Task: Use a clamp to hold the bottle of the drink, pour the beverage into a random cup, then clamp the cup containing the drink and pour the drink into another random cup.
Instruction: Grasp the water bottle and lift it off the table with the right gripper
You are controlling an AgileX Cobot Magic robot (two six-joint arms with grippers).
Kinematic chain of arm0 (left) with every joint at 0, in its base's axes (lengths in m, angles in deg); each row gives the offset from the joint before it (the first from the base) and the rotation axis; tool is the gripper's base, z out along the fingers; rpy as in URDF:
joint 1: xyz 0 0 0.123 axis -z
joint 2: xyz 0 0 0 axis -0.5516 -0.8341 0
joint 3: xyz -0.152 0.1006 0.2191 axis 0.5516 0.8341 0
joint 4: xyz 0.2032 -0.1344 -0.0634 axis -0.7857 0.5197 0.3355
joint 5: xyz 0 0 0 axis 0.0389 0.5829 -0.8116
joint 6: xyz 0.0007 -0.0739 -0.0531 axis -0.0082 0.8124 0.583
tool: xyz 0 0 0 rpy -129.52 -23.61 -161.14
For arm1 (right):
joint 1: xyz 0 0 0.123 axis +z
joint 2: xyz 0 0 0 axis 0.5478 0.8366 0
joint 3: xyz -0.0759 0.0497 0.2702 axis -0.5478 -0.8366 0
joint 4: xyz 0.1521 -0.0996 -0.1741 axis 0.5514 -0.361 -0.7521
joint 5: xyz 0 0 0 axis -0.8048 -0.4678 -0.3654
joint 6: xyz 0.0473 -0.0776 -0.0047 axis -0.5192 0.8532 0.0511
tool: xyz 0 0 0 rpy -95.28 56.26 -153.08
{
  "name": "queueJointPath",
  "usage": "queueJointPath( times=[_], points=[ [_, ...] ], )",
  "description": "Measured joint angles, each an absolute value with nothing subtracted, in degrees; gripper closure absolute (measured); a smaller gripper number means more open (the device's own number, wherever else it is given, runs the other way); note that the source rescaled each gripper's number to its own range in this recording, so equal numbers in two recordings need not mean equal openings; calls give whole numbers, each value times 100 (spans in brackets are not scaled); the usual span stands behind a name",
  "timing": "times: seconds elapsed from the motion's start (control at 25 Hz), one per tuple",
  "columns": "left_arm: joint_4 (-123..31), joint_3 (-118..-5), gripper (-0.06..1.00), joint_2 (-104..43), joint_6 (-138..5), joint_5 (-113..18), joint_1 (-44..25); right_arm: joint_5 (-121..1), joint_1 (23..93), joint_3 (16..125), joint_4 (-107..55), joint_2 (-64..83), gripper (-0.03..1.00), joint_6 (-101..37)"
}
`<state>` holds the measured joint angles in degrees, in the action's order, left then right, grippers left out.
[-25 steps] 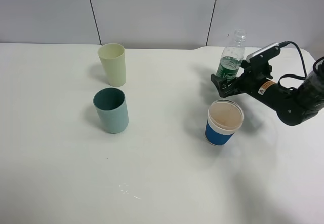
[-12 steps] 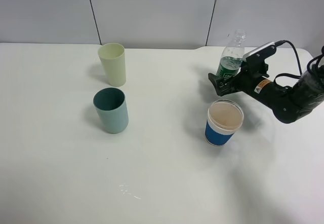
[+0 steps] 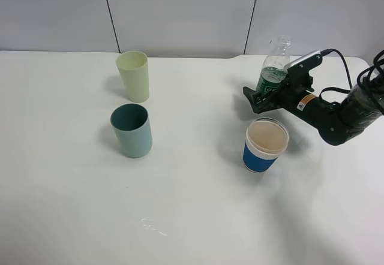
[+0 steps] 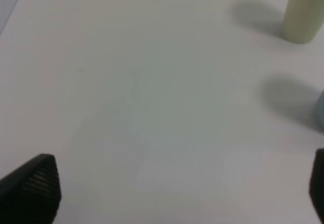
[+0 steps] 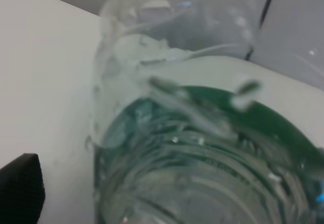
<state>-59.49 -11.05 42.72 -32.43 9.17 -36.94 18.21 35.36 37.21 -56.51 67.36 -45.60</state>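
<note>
- tabletop [image 3: 180, 217]: white, carries everything. Bottle is at the far right back, the 2 tumblers are well apart from it on the left.
- right arm [image 3: 336, 118]: comes in from the right edge, low and roughly horizontal. It's the nearer arm by far, so I'd do the pick w/ it.
- left clamp [image 4: 174, 188]: over bare tabletop, jaws apart, nothing between them.
- yellow-green tumbler [image 3: 134, 76] and teal tumbler [image 3: 132, 132]: both upright. The blue cup [image 3: 264, 148] sits just in front of the right clamp [image 3: 258, 97], so watch clearance.
- bottle [image 3: 274, 73]: upright, long axis vertical, green label facing the clamp.
- key relation: right jaws are spread wide, level w/ the bottle's lower half. The bottle lies dead ahead and fills the wrist view, at or just inside the gap. Can't tell if any pad touches.
- my call: ease fwd a bit, then close across the label.
</note>
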Motion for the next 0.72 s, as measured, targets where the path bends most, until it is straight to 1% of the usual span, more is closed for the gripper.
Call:
queueJointPath(
  times=[0.16, 0.24, 0.36, 0.6, 0.72],
  points=[
    [-5949, -1105, -6, 4272, -3243, 917, -3694, 1821, 3536, 3731, -5641, 6736, -3, -4571],
    [-5949, -1105, -6, 4272, -3243, 917, -3694, 1821, 3536, 3731, -5641, 6736, 0, -4578],
    [-5949, -1105, -6, 4272, -3210, 917, -3694, 1821, 3536, 3731, -5635, 6736, 11, -4578],
    [-5949, -1105, -6, 4272, -3210, 917, -3694, 1821, 3536, 3731, -5624, 6736, 38, -4578],
    [-5949, -1105, -6, 4272, -3243, 917, -3694, 1821, 3536, 3731, -5600, 6736, 45, -4578]
  ],
)
